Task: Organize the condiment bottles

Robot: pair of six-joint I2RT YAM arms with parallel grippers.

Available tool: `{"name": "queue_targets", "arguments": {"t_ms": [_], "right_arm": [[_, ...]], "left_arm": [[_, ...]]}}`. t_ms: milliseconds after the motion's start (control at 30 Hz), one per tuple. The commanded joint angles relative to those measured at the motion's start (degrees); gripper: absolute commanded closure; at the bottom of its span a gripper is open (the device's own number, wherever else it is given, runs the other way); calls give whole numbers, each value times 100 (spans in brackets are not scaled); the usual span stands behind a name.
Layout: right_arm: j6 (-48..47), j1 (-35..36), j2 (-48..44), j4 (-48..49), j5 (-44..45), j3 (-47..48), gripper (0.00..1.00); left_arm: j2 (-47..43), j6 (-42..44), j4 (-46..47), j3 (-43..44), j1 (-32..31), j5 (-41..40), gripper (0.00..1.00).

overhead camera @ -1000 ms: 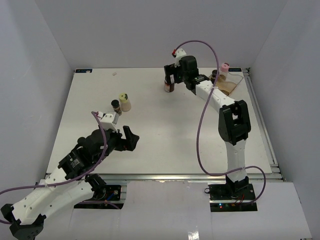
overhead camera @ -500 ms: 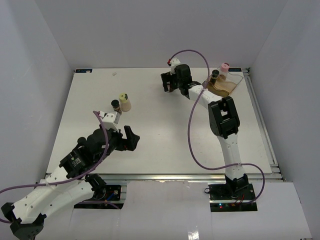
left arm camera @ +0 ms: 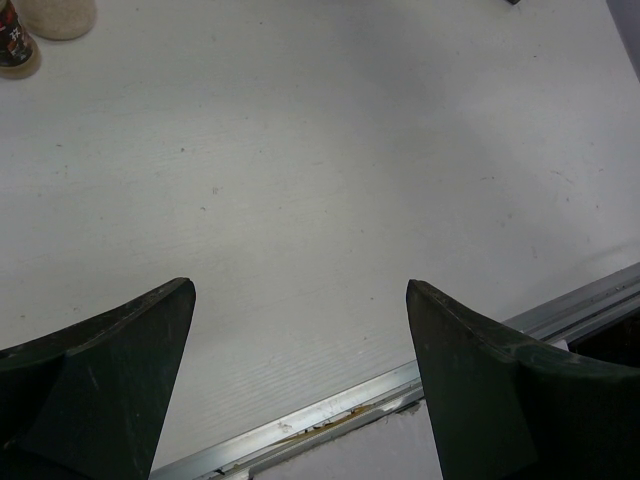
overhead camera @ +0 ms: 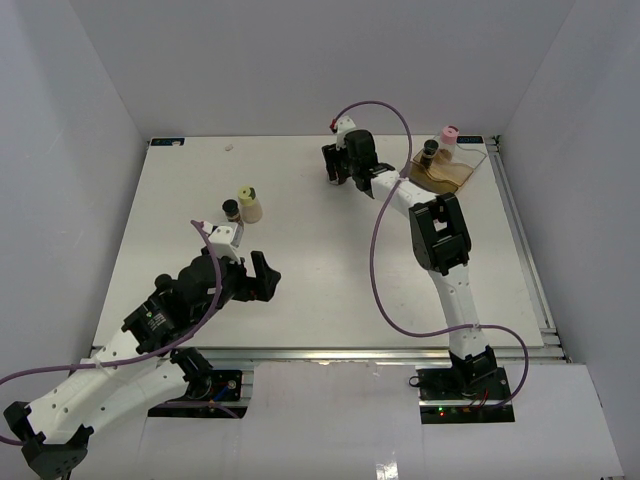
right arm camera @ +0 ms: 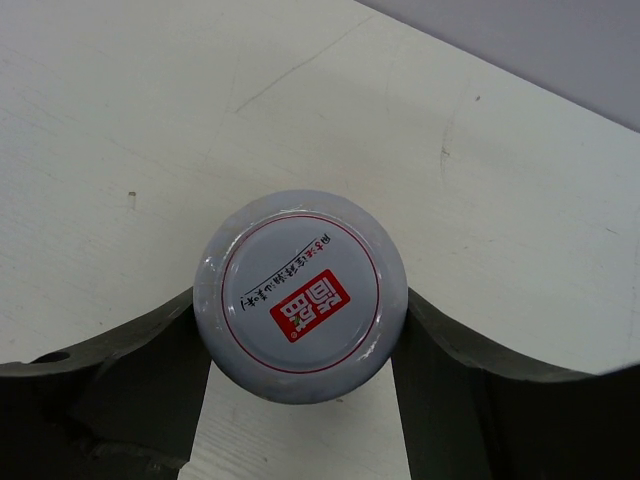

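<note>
A white-capped condiment bottle (right arm camera: 300,262) with a red label stands upright at the back middle of the table. My right gripper (right arm camera: 300,305) is shut on its cap from above, both fingers touching it. In the top view that right gripper (overhead camera: 338,166) covers the bottle. A cream bottle (overhead camera: 249,205) with a pale yellow cap and a dark bottle (overhead camera: 231,211) with a black cap stand together at the left. A pink-capped bottle (overhead camera: 449,140) and a dark black-capped one (overhead camera: 430,152) stand in the amber tray (overhead camera: 466,176). My left gripper (overhead camera: 258,278) hangs open and holds nothing.
The left wrist view shows the left gripper (left arm camera: 300,292) over bare table by the metal front rail (left arm camera: 420,375), with the cream bottle (left arm camera: 60,15) and dark bottle (left arm camera: 15,50) far off. Grey walls close in the table on three sides.
My right gripper has shifted slightly left and come down over the white-capped bottle, and its jaws have closed onto the cap. The left arm has barely moved.
</note>
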Motion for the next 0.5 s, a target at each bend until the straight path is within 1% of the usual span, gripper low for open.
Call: {"name": "queue_targets", "arguments": {"t_ms": [0,33,167,200,300,400,433,467], "right_arm": [[-163,29,-680,219,269,-176,87],[-172,29,-853,212,295,-307,92],[-253,27,-1667,-6,398,-900,92],[-271,20,-2052,-42,490,-1040,92],[-233,-38,-2815,-286,725,-1460,92],[-106,-198,-3794,-438,991,-2144,92],[-93,-279,-4064,-432,1004,-2271,92],[-92,-346,-4245,-351,1042,-2591,92]], "left_arm": [[-22,37,30,-2,-11,58,2],[-24,37,29,1,-11,59,2],[-76,37,41,-9,-11,94,2],[-83,40,48,-16,-11,103,2],[-66,54,39,-7,-11,114,2],[-96,54,48,-7,-11,167,2],[-108,54,48,-7,-11,180,2],[-132,54,55,-14,-11,181,2]]}}
